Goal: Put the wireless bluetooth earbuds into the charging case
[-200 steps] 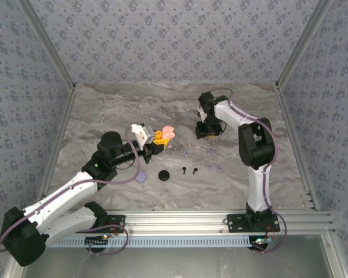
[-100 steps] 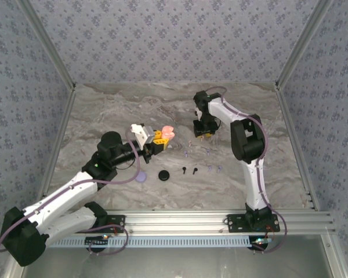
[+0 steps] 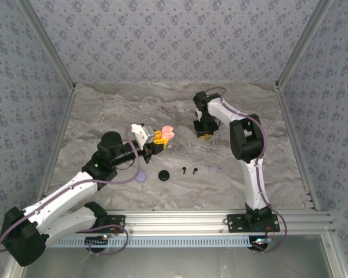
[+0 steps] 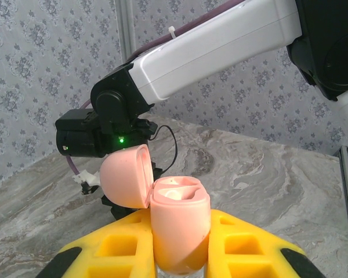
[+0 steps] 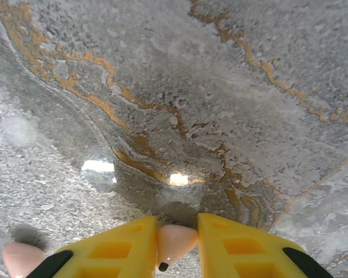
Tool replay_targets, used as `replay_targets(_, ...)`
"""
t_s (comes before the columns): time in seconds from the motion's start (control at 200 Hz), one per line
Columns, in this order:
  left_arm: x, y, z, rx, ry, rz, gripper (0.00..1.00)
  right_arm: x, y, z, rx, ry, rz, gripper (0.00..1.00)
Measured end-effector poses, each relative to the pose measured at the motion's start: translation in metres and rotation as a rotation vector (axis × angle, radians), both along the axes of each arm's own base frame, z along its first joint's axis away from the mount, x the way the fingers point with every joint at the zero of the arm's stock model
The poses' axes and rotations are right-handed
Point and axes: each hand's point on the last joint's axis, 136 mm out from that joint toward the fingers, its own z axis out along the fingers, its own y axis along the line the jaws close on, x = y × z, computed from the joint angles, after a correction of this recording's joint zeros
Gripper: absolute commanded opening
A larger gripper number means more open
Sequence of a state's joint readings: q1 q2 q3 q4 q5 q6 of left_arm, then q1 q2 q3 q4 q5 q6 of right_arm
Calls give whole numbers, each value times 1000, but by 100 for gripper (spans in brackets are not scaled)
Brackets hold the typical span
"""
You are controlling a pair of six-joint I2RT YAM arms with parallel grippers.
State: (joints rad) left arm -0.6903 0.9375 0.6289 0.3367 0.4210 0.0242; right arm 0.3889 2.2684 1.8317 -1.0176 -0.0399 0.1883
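Note:
My left gripper (image 4: pixel 180 217) is shut on a pink charging case (image 4: pixel 180 243), held upright above the table with its lid (image 4: pixel 124 176) hinged open to the left. A pale rounded shape lies in one of its wells. In the top view this case (image 3: pixel 168 132) sits at the left gripper's (image 3: pixel 160 138) tip. My right gripper (image 5: pixel 177 223) is down at the marble table, closing on a pale pink earbud (image 5: pixel 175 240). A second pale pink earbud (image 5: pixel 20 258) lies just left of its fingers. The right gripper (image 3: pixel 204 134) stands right of the case.
Lavender earbuds (image 3: pixel 187 154) (image 3: pixel 209 168) and black earbuds (image 3: pixel 185 170) lie on the table in front of the right gripper. A black round case (image 3: pixel 163 175) and a lavender one (image 3: pixel 141 178) lie near the left arm. Patterned walls enclose the table.
The right gripper shifted slightly left and its jaws narrowed around the pale pink earbud. The left arm and its case have not moved.

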Motion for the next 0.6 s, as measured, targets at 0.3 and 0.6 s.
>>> replay_targets(0.3,4,-3,-1,-20,22,11,0,-11,5,43,65,-110,6,27)
replay_targets(0.6,17,-18,-16,-20,46,26,0,-31,17,190,328,-479,-9,25)
